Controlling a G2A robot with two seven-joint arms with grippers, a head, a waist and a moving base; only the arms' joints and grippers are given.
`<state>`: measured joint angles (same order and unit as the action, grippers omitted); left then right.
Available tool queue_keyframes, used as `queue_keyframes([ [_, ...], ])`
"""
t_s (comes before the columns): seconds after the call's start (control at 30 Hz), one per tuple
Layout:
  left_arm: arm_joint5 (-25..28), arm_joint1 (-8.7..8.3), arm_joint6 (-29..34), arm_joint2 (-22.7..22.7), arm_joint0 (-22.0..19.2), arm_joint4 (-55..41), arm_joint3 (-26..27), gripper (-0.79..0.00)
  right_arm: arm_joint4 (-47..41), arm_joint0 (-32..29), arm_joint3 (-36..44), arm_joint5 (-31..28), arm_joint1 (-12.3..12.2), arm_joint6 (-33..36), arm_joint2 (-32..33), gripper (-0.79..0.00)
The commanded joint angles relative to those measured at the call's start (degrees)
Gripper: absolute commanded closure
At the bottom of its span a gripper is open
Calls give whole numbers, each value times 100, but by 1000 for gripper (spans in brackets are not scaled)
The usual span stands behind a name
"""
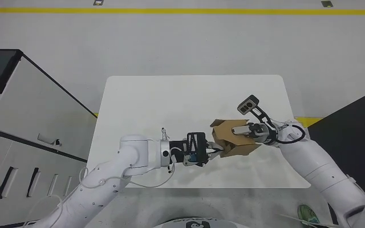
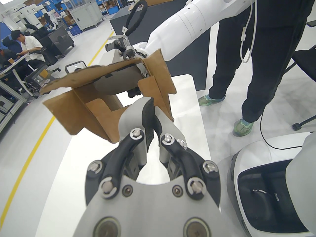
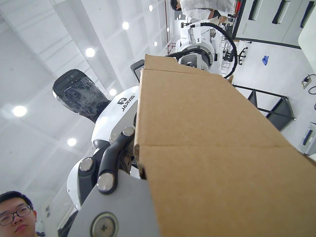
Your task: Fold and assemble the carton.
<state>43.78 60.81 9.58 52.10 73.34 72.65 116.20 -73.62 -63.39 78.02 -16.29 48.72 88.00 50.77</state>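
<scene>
White table [image 1: 171,102], grey floor with a yellow line [image 1: 182,10] behind; carton [image 1: 235,142] held off the surface by the right gripper alone.

Left gripper [image 2: 151,108]: jaws shut at the carton's near end, nothing between the black pads. Carton is brown and half formed, open toward the left wrist camera with its flaps splayed, over the table's right front part. Right gripper [image 1: 245,130] is at the far end, clamped on the top panel, one finger inside the box. In the right wrist view a carton wall covers its fingertips.
</scene>
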Motion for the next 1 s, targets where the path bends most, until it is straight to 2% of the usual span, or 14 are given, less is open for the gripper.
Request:
queue_keyframes([
  [0.0,-11,7,11,-20,-22,1,-12,0,5,4,13,0,9,0,-12,0],
  [0.97,0,23,125,-62,-26,-21,16,0,-85,36,140,0,-39,0,-307,0],
])
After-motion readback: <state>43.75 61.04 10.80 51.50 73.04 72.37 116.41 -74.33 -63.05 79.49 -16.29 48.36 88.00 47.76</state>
